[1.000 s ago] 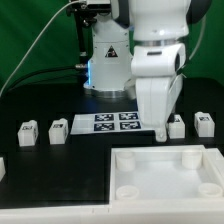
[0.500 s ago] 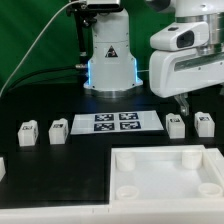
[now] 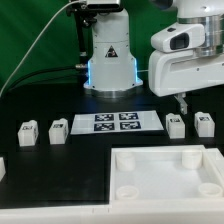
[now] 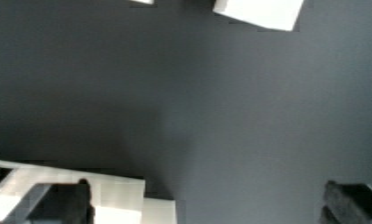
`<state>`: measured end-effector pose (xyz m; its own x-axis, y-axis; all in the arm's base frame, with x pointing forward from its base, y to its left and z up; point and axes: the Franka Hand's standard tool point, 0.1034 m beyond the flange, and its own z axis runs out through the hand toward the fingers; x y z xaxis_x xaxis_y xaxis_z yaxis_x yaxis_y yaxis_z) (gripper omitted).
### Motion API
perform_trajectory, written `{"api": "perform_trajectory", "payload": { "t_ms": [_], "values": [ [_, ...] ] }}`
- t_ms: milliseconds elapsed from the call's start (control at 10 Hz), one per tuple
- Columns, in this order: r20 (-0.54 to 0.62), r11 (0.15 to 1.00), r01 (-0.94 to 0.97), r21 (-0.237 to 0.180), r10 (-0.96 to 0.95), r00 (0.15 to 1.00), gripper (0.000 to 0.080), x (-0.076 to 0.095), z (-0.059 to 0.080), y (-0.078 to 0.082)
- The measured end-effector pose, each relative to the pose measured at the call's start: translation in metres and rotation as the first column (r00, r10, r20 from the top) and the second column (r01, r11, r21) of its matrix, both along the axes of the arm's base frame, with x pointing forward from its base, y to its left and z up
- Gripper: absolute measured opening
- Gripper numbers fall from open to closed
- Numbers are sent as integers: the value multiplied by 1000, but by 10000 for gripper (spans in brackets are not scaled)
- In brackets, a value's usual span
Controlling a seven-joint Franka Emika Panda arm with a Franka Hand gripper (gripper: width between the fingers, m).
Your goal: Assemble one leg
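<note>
Where the table (image 3: 60, 182) lies nearest the exterior camera, a large white panel (image 3: 140, 153) with a raised rim and round corner holes fills the foreground toward the exterior view's right. Behind it a row of small white parts sits on the black surface. Two tagged pegs (image 3: 28, 133) are toward the exterior view's left and the marker board (image 3: 118, 122) is in the middle. Next comes the leg (image 3: 176, 125) that looks to be the target, with a neighbouring peg (image 3: 204, 123) just beside it on the exterior view's right.

Above that pair, clear of both, hangs the gripper (image 3: 185, 104). The wrist view shows its dark fingertips (image 4: 51, 205) spread wide with bare table and part of a white object between them, holding nothing. Farthest back stands the arm's white base (image 3: 110, 60), lit blue near its foot.

The step in hand appears to be reaching for the leg. To do it well, the arm should centre the gap over that one block and turn the fingers to meet two flat opposite faces. It should then descend straight and close only once both fingers flank the block. The neighbour sitting so close is the hazard, since a finger coming down off-centre could nudge it.
</note>
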<state>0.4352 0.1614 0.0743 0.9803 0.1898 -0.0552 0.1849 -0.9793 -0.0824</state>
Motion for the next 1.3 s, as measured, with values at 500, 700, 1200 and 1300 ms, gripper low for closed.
{"api": "perform_trajectory", "payload": {
  "t_ms": [500, 700, 1200, 1300],
  "values": [
    [-616, 990, -17, -138, -73, 784, 648, -34, -18, 21],
    [-752, 988, -51, -144, -76, 655, 648, -25, -25, 23],
    [-781, 987, -49, -151, -89, 618, 648, -36, -38, 24],
    [-772, 988, -46, -150, -88, 629, 648, -42, -44, 24]
  ]
}}
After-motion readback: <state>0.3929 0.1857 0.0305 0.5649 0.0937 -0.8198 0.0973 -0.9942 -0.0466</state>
